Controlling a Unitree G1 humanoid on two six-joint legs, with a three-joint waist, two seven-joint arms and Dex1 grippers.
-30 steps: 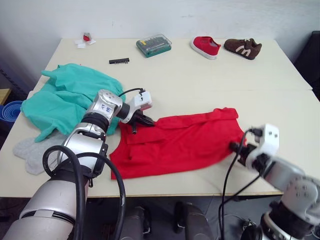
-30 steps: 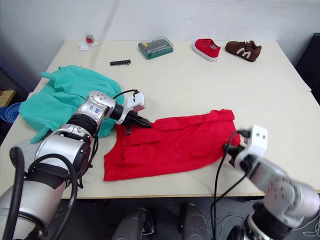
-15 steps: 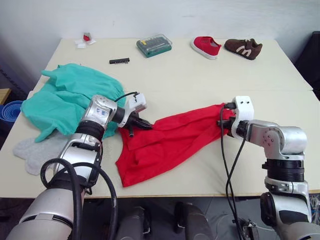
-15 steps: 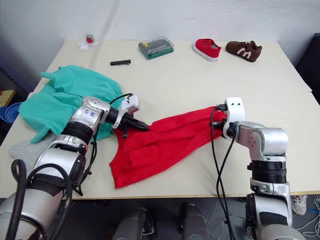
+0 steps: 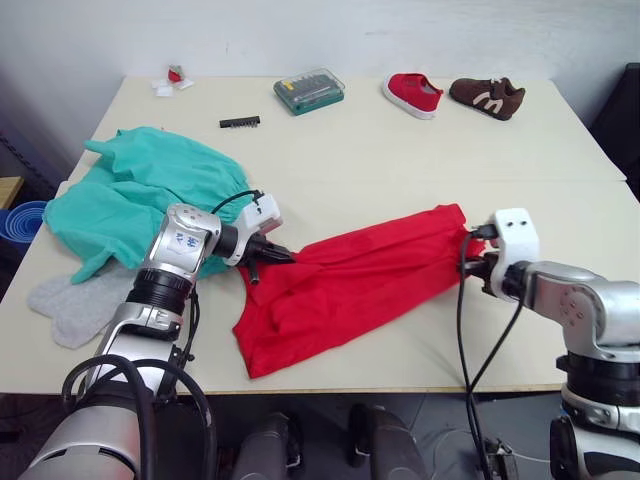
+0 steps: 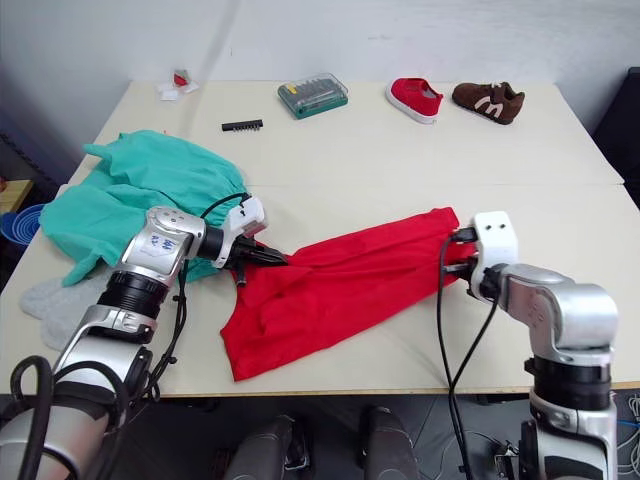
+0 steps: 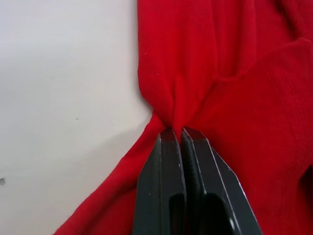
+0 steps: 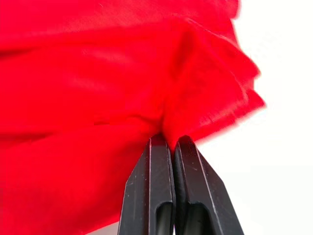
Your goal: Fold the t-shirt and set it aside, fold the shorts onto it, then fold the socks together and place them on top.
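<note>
The red t-shirt [image 5: 350, 285] lies bunched in a slanted band across the table's near half, stretched between both grippers. My left gripper [image 5: 286, 256] is shut on a pinch of the shirt's left end; the left wrist view shows its black fingers [image 7: 161, 186] closed on a red fold. At the shirt's right end, my right gripper [image 5: 466, 263] is shut on the cloth, as its closed fingers [image 8: 188, 186] show. The teal shorts [image 5: 140, 195] lie crumpled at the left. The grey socks [image 5: 75, 305] rest by the front left edge, partly behind my left arm.
Along the far edge sit a green bit case [image 5: 309, 90], a red shoe [image 5: 412, 93], a brown shoe [image 5: 486, 95], a black bit strip [image 5: 239, 122] and small white scraps [image 5: 170, 80]. A blue container [image 5: 20, 220] stands off the table's left side.
The shirt, already gathered into a band a second ago, now lies more slanted. My right gripper swung the shirt's right end toward the far side, then drew back right. The left gripper shifted slightly left.
</note>
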